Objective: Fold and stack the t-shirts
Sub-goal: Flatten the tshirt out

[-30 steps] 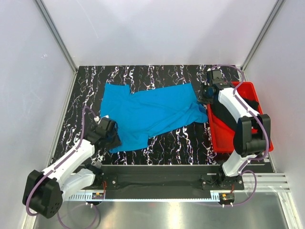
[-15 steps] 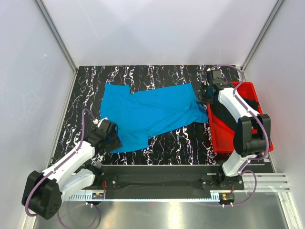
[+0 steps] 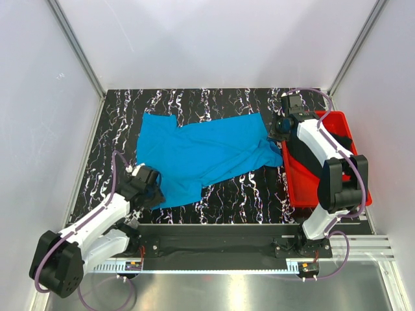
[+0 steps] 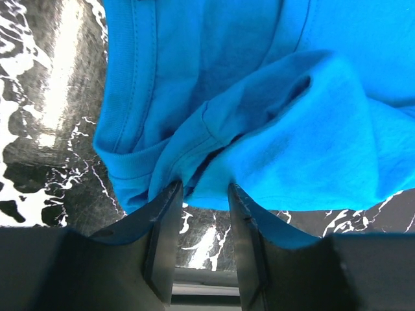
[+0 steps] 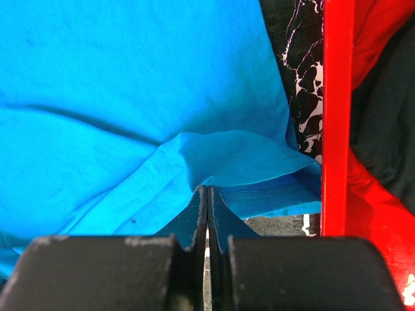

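The black marbled table (image 3: pixel 253 188) spreads out ahead of my two bases. Across its middle lies the sky-blue t-shirt (image 3: pixel 201 152), opened out mostly flat, with one end toward the far left and the other reaching right to the red tray (image 3: pixel 299 191). The tray sits at the table's right edge, and the black t-shirt (image 5: pixel 389 123) lies crumpled inside it, partly under my right arm. My right gripper (image 5: pixel 207 190) is at the blue shirt's right end, just beside the tray's rim. Its fingers are pressed together on a small fold of blue cloth that puckers up to the tips. My left gripper (image 4: pixel 203 188) is low at the shirt's near-left corner. Its fingers stand apart, with bare table showing between them and the bunched hem right at their tips.
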